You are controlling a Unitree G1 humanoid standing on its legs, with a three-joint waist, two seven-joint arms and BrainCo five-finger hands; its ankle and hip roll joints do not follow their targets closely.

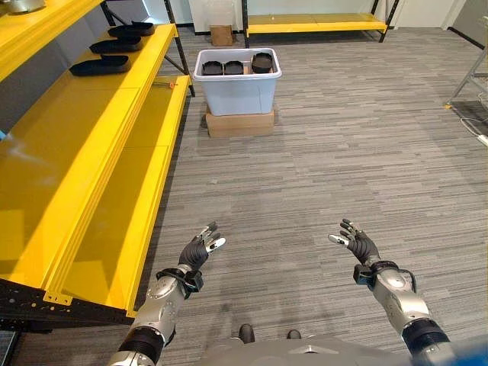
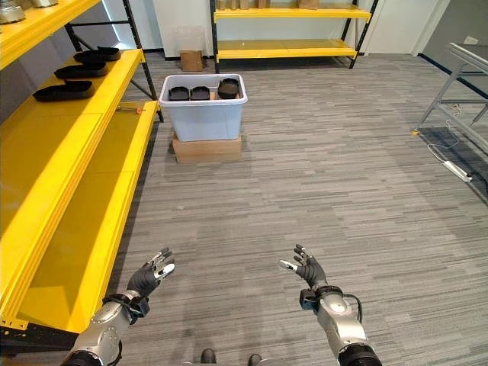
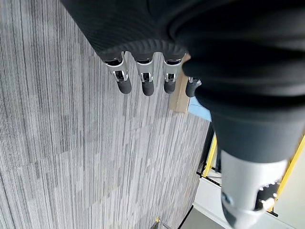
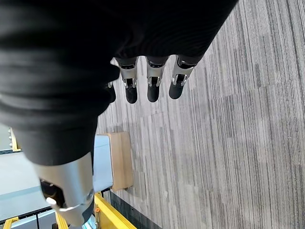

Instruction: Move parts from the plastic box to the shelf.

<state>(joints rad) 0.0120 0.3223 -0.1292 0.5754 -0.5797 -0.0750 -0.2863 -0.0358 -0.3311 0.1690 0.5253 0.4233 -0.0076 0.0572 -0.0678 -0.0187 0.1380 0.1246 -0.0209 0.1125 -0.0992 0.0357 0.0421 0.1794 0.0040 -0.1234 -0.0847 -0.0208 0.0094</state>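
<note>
A white plastic box point(image 1: 237, 88) stands on a flat cardboard carton point(image 1: 239, 123) far ahead on the carpet, with several black parts point(image 1: 234, 67) inside it. Three more black parts point(image 1: 101, 65) lie on the yellow shelf point(image 1: 84, 145) at my left. My left hand point(image 1: 200, 248) hovers high over the carpet beside the shelf's near end, fingers point(image 3: 147, 82) straight and empty. My right hand point(image 1: 357, 242) floats level with it to the right, fingers point(image 4: 152, 86) also straight, holding nothing. Both hands are well short of the box.
A second yellow shelf point(image 1: 316, 25) runs along the back wall, with a small cardboard box point(image 1: 222, 35) on the floor beside it. A grey metal frame point(image 2: 467, 84) and a white power strip point(image 2: 456, 170) sit at the right. Open grey carpet point(image 1: 320, 168) lies between me and the box.
</note>
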